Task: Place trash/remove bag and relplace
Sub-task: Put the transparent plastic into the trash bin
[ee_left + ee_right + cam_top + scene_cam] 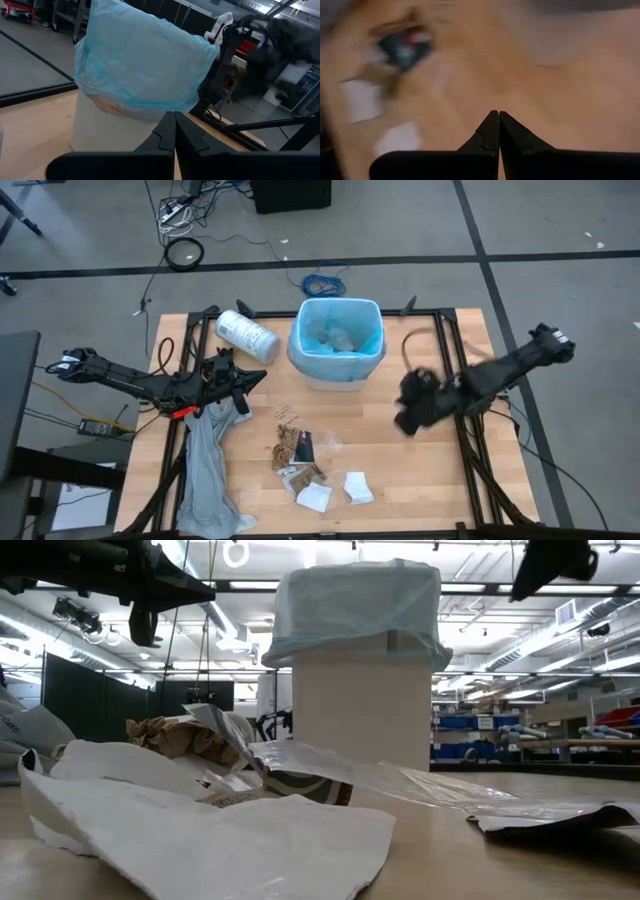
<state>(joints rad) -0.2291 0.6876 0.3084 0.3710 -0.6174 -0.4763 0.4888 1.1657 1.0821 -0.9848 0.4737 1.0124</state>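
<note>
The bag (335,340), thin light-blue plastic, lines a white bin (360,710) at the table's far middle, and its rim is folded over the bin's top (140,60). Some pale scraps lie inside it. The trash lies on the table nearer the front: brown wrappers and a dark packet (293,446), and two white papers (313,497) (358,488). My left gripper (258,377) hovers left of the bin, level, shut on nothing (175,120). My right gripper (408,420) is right of the trash, above the table and tipped downward. It too is shut on nothing (498,116).
A long limp grey cloth lies along the table's left side, below my left arm. A white printed roll (247,335) lies left of the bin. A black frame rail (455,380) edges the table. Bare wood (400,480) shows at the near right.
</note>
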